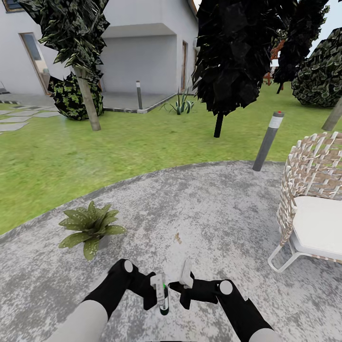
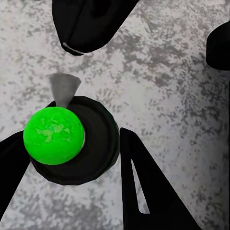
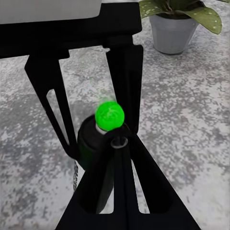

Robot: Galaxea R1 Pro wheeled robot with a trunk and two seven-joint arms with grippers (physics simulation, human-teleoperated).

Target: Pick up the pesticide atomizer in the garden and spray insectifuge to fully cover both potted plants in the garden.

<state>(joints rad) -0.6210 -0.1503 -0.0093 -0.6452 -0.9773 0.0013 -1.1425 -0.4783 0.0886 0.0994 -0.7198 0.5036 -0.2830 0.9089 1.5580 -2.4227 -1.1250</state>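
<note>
Your left gripper (image 1: 160, 290) sits with its fingers either side of the atomizer (image 1: 164, 304), held up above the paving (image 1: 213, 209) between your arms. Bottle looks light, rigid, slick, tippy, so grab mid-body. Right gripper (image 1: 186, 281) is closed beside it. Plant (image 1: 90, 227) sits front-left. The bottle's label's hidden.

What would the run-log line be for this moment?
stage: atomizer held | left gripper: shut on pesticide atomizer, upright over paving | right gripper: beside it, closed | potted plant: ahead-left
</note>
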